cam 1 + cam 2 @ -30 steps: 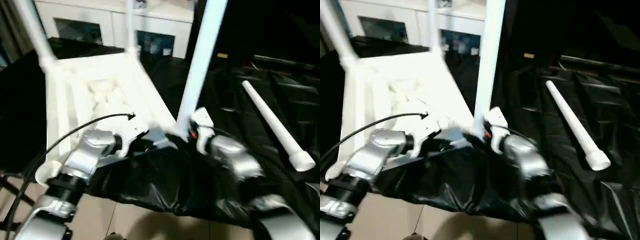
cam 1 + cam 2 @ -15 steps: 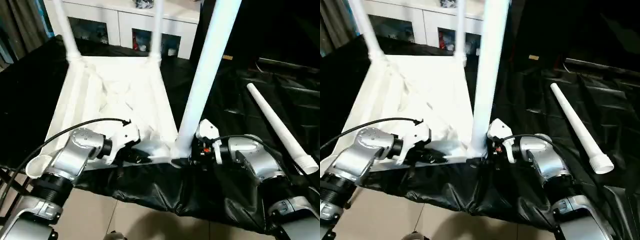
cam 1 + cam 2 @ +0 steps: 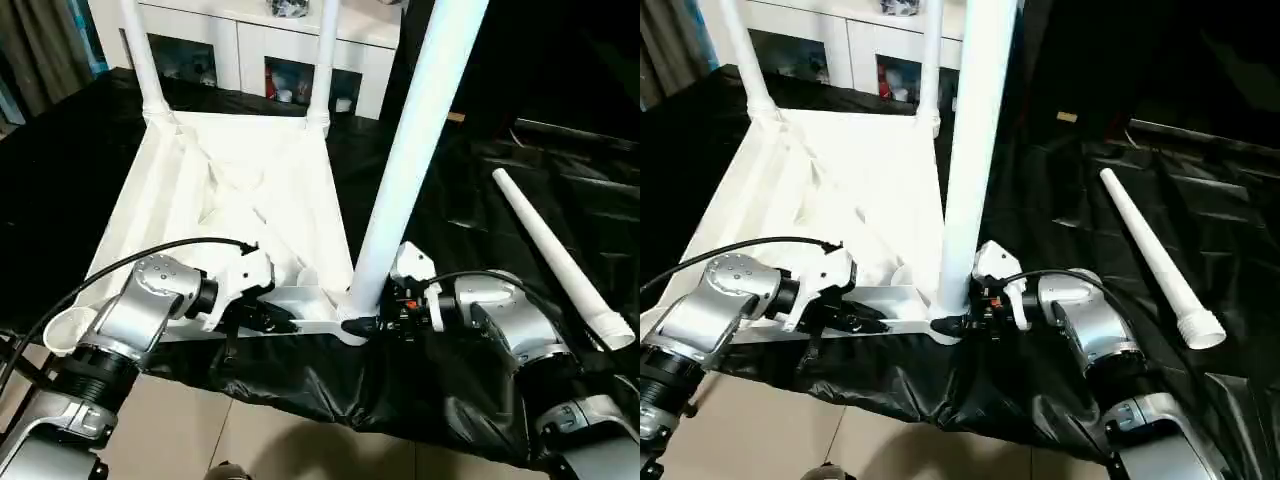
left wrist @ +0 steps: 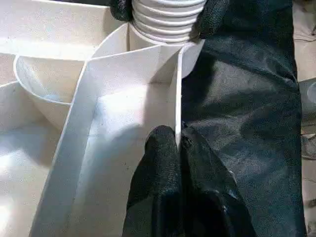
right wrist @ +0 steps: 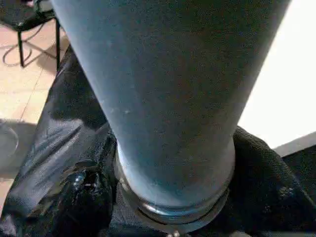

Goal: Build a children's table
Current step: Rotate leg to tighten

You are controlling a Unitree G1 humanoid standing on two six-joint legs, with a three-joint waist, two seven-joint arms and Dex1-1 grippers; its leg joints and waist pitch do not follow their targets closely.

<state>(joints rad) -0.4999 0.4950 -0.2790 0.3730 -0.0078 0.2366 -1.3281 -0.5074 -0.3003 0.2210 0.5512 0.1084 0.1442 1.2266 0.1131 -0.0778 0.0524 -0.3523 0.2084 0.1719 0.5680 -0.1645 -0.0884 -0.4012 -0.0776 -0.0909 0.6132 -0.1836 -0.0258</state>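
The children's table top [image 3: 250, 190] lies upside down on black cloth, ribbed underside up. Two legs [image 3: 143, 60] [image 3: 325, 60] stand in its far corner sockets. A third leg [image 3: 400, 200] stands in the near right socket. My right gripper [image 3: 385, 318] is at that leg's base, and its fingers [image 5: 84, 197] press against either side of the threaded end [image 4: 168, 19]. My left gripper [image 4: 177, 140] is shut on the thin front rim of the top, just left of that socket. The near left socket [image 3: 65, 330] holds nothing. A loose leg [image 3: 555, 255] lies to the right.
A white cabinet with glass doors [image 3: 250, 50] stands behind the work. Crumpled black cloth [image 3: 480, 200] covers the surface and hangs over its near edge above a tiled floor [image 3: 250, 440]. A black cable [image 3: 150, 255] arcs over my left forearm.
The camera has swung and steadied. My right gripper's fingers have drawn in around the base of the near right leg. My left gripper keeps its pinch on the rim.
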